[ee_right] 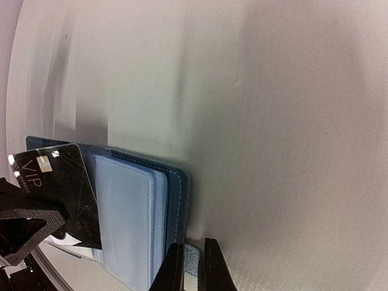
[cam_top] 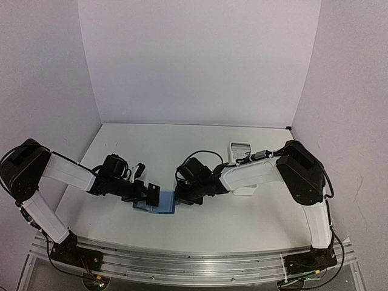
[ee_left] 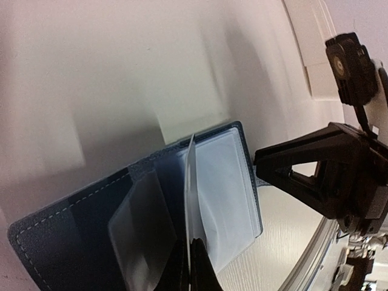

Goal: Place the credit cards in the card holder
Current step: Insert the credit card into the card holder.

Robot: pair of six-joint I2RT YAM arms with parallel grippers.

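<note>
The small blue stitched folding card holder (cam_top: pixel 156 205) is laid open at lower centre of the top view. It is flanked by the left gripper (cam_top: pixel 149 195) on its left and the right gripper (ee_right: pixel 193 267) on its right, whose jaws are drawn almost together on the holder's pale blue edge. The black rectangular VIP-printed credit card (ee_right: pixel 60 188) is pinched in the fully closed left gripper at the left of the right wrist view, long axis parallel to the holder's fold, so a rightward feed into the clear sleeves (ee_left: pixel 224 188) is judged to be required.

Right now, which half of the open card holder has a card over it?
The half nearer the left gripper: the black VIP card overlaps it, while the half by the right gripper shows only pale sleeves.
</note>
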